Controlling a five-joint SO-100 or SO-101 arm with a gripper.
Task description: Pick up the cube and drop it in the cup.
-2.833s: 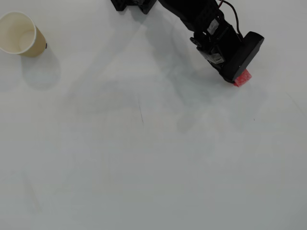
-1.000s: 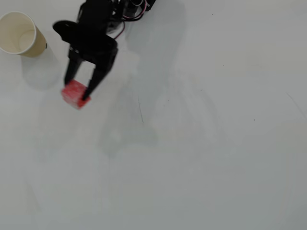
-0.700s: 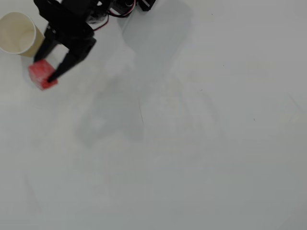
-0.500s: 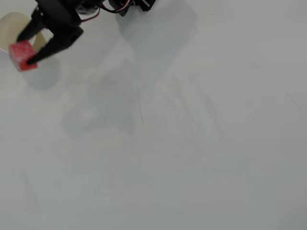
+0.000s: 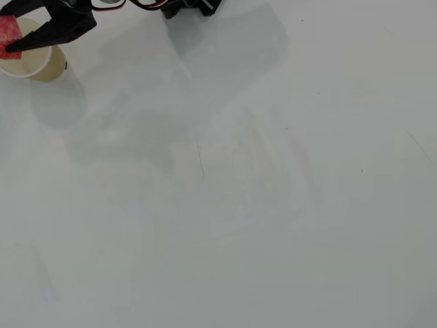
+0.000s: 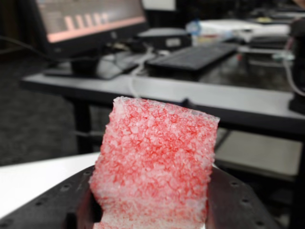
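In the overhead view my black gripper (image 5: 9, 39) is at the far top-left corner, shut on the small red cube (image 5: 9, 30). It holds the cube over the mouth of the tan paper cup (image 5: 31, 65), whose white inside shows below the fingers. In the wrist view the red, whitish-speckled cube (image 6: 155, 167) fills the middle of the picture, clamped between the black jaws at the bottom. The cup is out of sight in the wrist view.
The white table (image 5: 239, 191) spreads across the overhead view. The arm's black base with red wires (image 5: 188, 7) is at the top edge. The wrist view looks out at a desk with a monitor (image 6: 90, 21) and a keyboard (image 6: 195, 55).
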